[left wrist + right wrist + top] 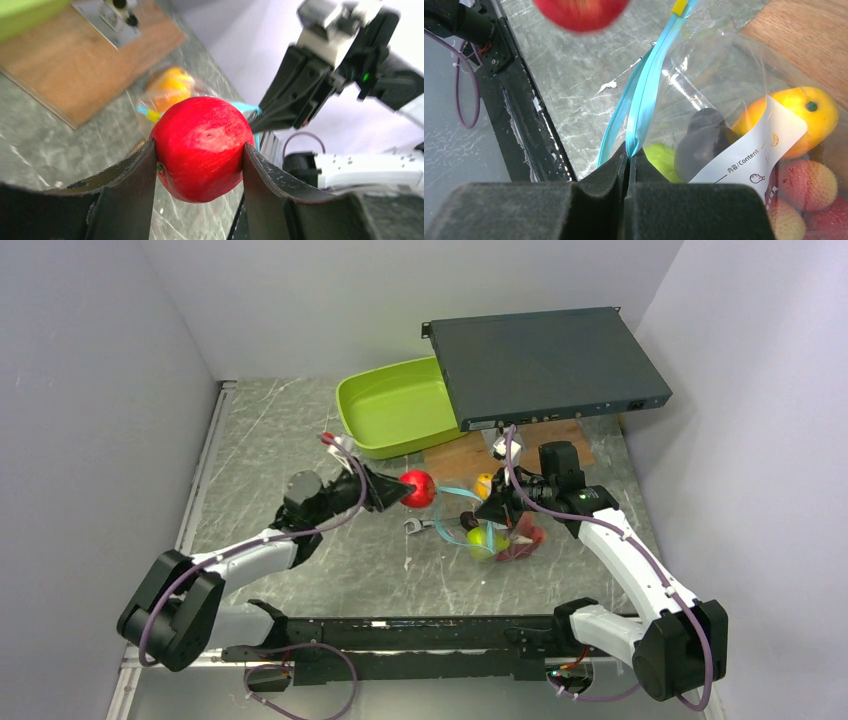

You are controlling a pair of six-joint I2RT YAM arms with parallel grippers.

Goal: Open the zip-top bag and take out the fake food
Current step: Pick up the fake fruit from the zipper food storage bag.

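Fingers (130, 185) of your left gripper (398, 491) are clamped on the apple (202, 148), one on each side. The left wrist view shows you that grip plainly. From the top you see what the wrist cannot: the apple sits just left of the bag (492, 525), outside it.

Your right gripper (629, 161) is pinched tight on the bag's blue zip strip (644, 95). Only the right wrist view shows the strip running up from between the closed pads, its two sides parted.

That view also lets you read the contents. A mango (791, 117), a dark fruit (704, 145), a green pear (663, 159) and red lychees (806, 185) lie inside, partly behind a white label (754, 150).

The top view gives you the surroundings: a wrench (418, 527) just left of the bag, and a green tray (390, 405) behind, well apart.
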